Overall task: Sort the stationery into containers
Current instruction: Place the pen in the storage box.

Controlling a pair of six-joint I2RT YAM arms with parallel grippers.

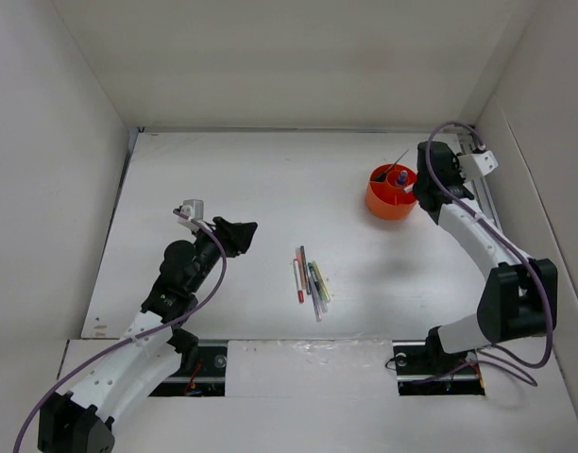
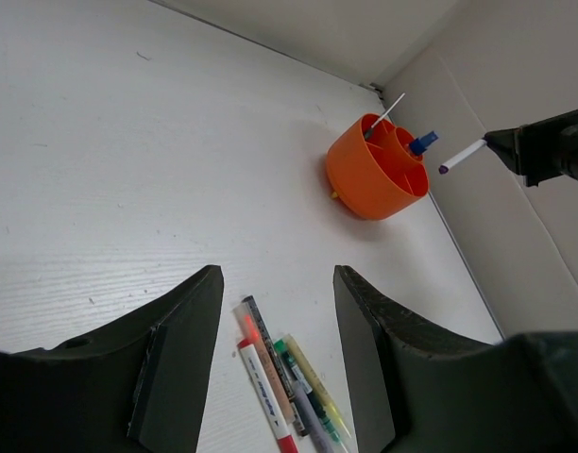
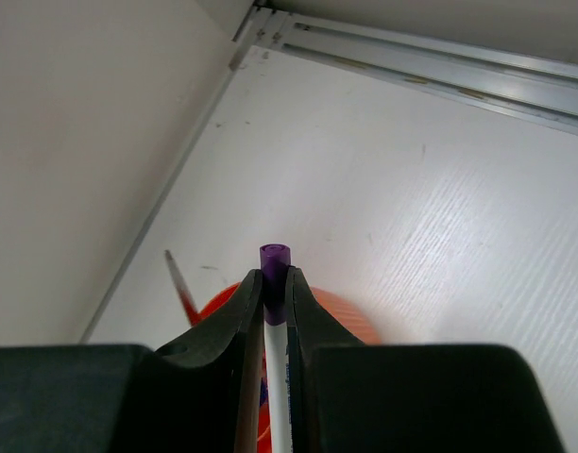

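Several pens and markers (image 1: 310, 278), red, white, green, yellow and dark, lie side by side mid-table; in the left wrist view they (image 2: 284, 387) lie between and just ahead of my fingers. My left gripper (image 1: 244, 233) (image 2: 275, 276) is open and empty, left of the pens. The orange holder (image 1: 391, 193) (image 2: 376, 170) stands at the far right and holds a thin stick pen (image 2: 386, 111) and the blue-capped bottle (image 2: 421, 144). My right gripper (image 1: 424, 184) (image 3: 275, 276) is shut on a white pen with a purple cap (image 3: 276, 260) (image 2: 462, 156), just above the holder's right side (image 3: 341, 311).
White walls enclose the table on the left, back and right. A metal rail (image 3: 412, 61) runs along the right wall, to the right of the holder. Bare table lies between the pens and the holder.
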